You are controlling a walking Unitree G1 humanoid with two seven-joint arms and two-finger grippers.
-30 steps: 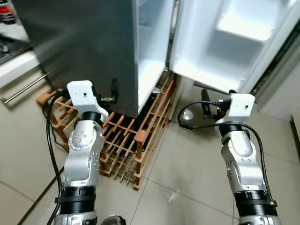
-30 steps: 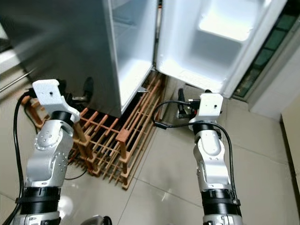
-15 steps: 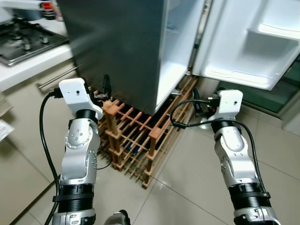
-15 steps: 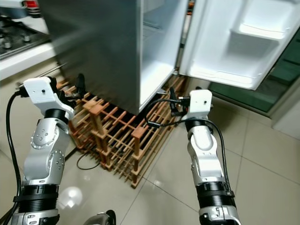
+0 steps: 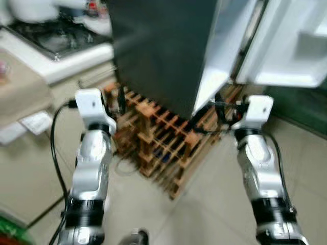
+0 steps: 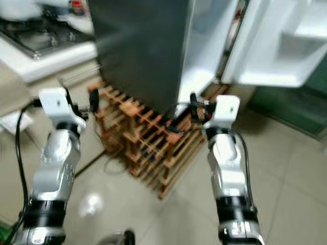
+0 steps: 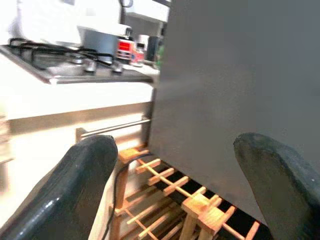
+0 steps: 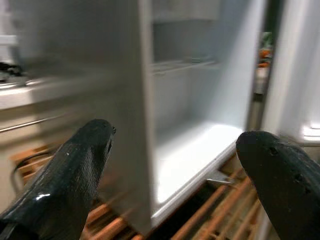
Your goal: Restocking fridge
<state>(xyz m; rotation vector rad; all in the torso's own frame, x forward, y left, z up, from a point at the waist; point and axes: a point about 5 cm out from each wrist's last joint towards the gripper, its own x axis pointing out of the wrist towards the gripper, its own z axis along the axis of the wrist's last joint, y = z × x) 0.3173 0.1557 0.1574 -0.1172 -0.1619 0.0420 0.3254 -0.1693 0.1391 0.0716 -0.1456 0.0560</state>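
Both pincers are hanging empty with fingers spread apart, the right gripper (image 6: 194, 107) sitting nearer the open fridge (image 6: 204, 56), whose bare compartment is lying straight ahead of it, the left gripper (image 5: 120, 99) facing the dark side wall.

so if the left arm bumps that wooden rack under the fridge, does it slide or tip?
Probably slides rather than tips: the wooden rack looks low and wide, sitting on smooth glossy floor tiles. It seems a rigid lattice of thin slats, so likely light for its size. The fridge stands over its far side and may block travel that way.
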